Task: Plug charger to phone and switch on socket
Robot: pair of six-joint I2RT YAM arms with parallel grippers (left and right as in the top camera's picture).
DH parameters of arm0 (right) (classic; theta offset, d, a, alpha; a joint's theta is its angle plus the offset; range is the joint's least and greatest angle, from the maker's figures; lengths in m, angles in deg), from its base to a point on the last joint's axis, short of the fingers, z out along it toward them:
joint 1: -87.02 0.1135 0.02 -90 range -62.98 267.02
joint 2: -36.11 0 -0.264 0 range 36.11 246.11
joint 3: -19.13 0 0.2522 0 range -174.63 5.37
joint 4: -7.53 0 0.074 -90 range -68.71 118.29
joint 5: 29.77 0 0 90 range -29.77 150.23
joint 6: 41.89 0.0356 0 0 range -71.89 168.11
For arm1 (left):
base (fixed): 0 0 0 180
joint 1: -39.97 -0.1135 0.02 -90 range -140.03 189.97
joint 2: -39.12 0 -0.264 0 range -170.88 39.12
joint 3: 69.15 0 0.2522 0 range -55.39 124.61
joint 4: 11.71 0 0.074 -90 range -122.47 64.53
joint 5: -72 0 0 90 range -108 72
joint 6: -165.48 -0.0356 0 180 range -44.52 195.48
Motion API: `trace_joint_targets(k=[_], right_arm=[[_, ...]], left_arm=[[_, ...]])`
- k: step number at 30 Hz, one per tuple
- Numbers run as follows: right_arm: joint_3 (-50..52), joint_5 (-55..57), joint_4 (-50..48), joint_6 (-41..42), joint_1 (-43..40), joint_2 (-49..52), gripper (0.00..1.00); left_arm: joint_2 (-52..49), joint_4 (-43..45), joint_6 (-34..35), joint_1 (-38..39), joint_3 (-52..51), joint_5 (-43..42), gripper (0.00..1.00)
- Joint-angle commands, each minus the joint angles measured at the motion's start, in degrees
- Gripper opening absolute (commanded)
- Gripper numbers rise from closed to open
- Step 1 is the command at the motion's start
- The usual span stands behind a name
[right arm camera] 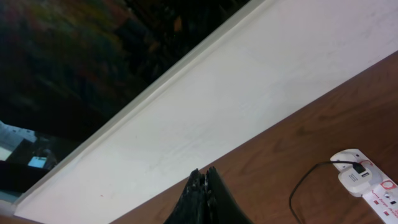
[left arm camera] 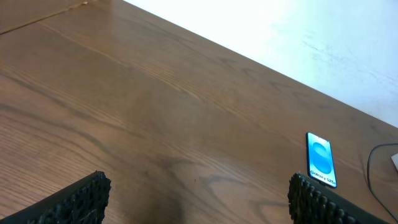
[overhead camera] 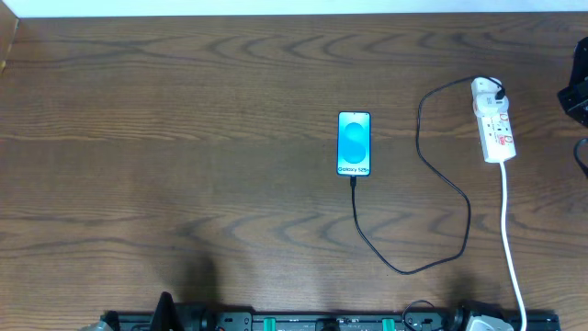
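Overhead, the whole layout at once: phone (overhead camera: 354,142) flat on the brown desk (overhead camera: 184,138), a little right of centre, blue screen up. Charger (overhead camera: 467,213) joined to the phone's near end, running toward the near edge, curving right, climbing in a wide loop and ending in a white plug head seated in the far end of the socket (overhead camera: 496,127). Socket well to the right of the phone, lying lengthwise like it, white lead trailing toward the near edge. Switch positions too small to read. No telling from above how either pair of fingers stands.

Left wrist view: left fingers (left arm camera: 81,200) spread wide, released, only bare desk between them. Phone (left arm camera: 321,160) small and well apart, beyond the right-hand finger. Thin arc of the charger (left arm camera: 371,163) at the frame's edge.

Right wrist view: right fingers (right arm camera: 204,198) clenched tight together, empty, pointing toward the desk's far edge. Closest look at the plug head: white block pushed into the socket (right arm camera: 376,194), charger (right arm camera: 301,190) curling away from it, red marks on the strip alongside. Phone outside this frame.
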Motion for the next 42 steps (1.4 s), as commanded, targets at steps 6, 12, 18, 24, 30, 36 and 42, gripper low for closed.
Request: trace_joint_targets(k=[6, 12, 18, 24, 30, 36, 42], right_arm=[[-0.07, -0.61, 0.22, 0.42, 0.5, -0.24, 0.02], [-0.07, -0.63, 0.22, 0.39, 0.5, -0.28, 0.02], [-0.07, -2.43, -0.02, 0.59, 0.76, -0.44, 0.02], [-0.07, -2.32, -0.24, 0.55, 2.16, -1.29, 0.03], [-0.07, -2.01, -0.24, 0.37, 2.36, -2.03, 0.04], [-0.07, -2.03, -0.24, 0.37, 2.36, -2.4, 0.04], [-0.07, -2.03, -0.35, 0.37, 2.36, -3.15, 0.05]], left_arm=[[0.09, -0.02, -0.15, -0.35, 0.28, 0.35, 0.91], [0.09, -0.02, -0.15, -0.35, 0.28, 0.35, 0.91], [0.09, -0.02, -0.15, -0.35, 0.28, 0.35, 0.91], [0.09, 0.7, -0.15, -0.35, 0.28, 0.57, 0.91], [0.09, 4.98, -0.13, -0.35, 0.24, 0.55, 0.91], [0.09, 13.0, -0.13, -0.35, -3.63, 0.55, 0.91], [0.09, 24.26, -0.15, -0.35, -13.55, 0.55, 0.91]])
